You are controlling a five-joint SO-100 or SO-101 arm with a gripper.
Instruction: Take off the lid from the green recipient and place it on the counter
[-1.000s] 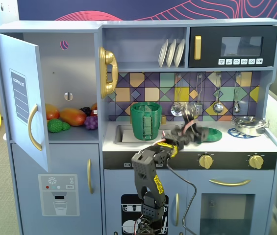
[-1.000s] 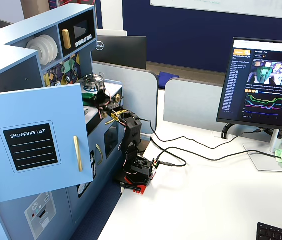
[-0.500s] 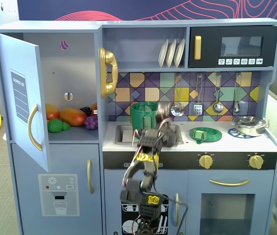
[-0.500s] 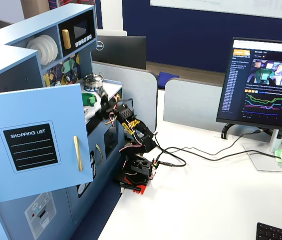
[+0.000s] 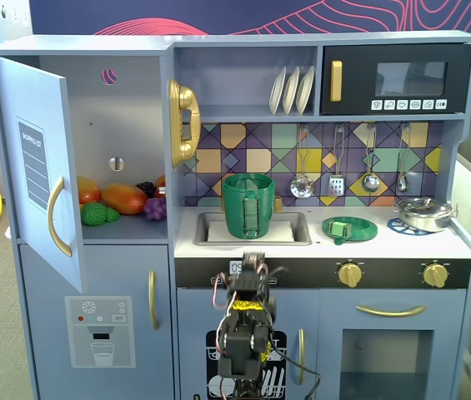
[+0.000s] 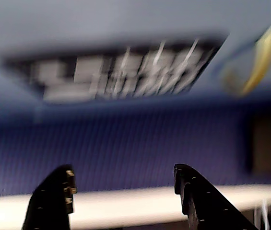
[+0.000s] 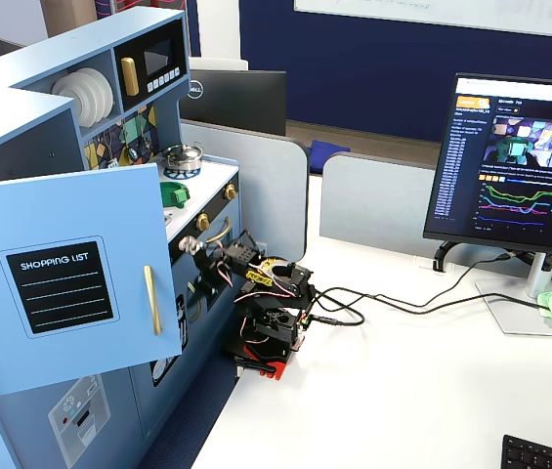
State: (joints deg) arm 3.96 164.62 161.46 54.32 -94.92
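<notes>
Fingers (image 6: 125, 184) apart, empty — flat green lid (image 5: 349, 227) on counter (image 5: 435, 243)

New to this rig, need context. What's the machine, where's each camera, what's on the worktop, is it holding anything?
It is a small robot arm standing on a desk in front of a toy kitchen. One fixed view faces the kitchen head-on; the other looks from the side across the desk; the blurred wrist view rides on the gripper, whose fingers are apart with nothing between them. The counter has a sink holding the green recipient, now open. The lid lies on the counter to its right in that view, with a silver pan beyond.
</notes>
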